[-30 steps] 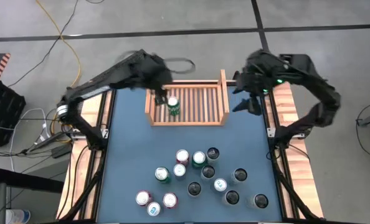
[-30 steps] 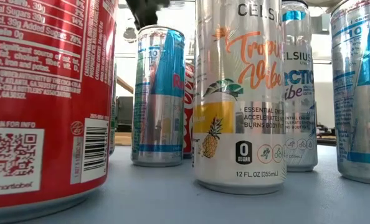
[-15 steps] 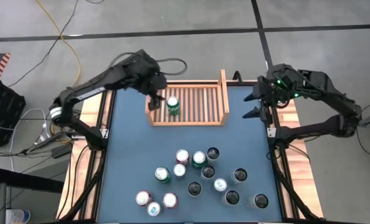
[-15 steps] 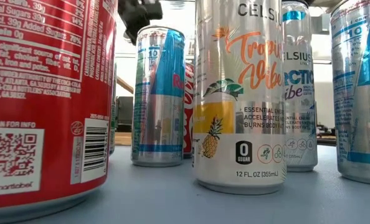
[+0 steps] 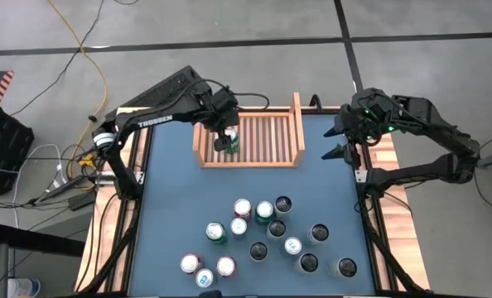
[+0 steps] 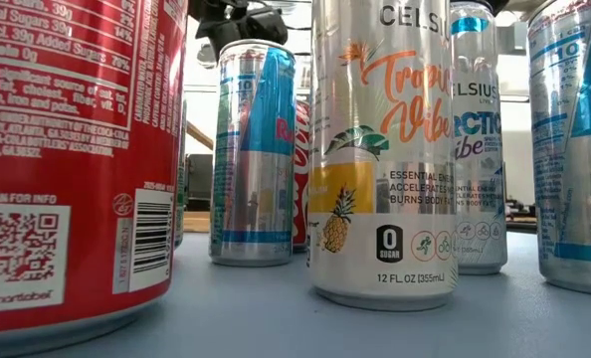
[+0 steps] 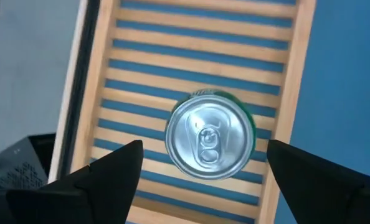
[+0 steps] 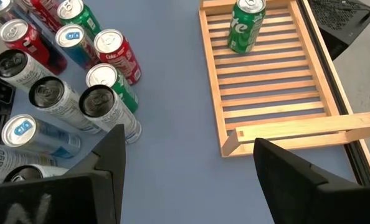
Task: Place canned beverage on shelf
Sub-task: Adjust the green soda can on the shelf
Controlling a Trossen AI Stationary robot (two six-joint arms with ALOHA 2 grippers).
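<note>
One green can [image 5: 230, 141] now stands upright on shelf [image 5: 267, 157], upper centre of high view, near shelf's left end. Left gripper [image 5: 222, 137] has shifted from beside can to directly over it; fingers [image 7: 104, 180] spread wide, clear of can either side, wider than a second ago. Judgement: left gripper coming down to grip can, this placement not yet complete. Right gripper [image 5: 339, 141], upper right, spread, empty, holding position last half second. Remaining cans [image 5: 267, 236] clustered lower centre.

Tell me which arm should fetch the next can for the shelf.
Right, probably. The right gripper hangs open and empty beside the shelf, facing the cluster of cans. The left gripper is open directly above the green can standing on the shelf.
</note>
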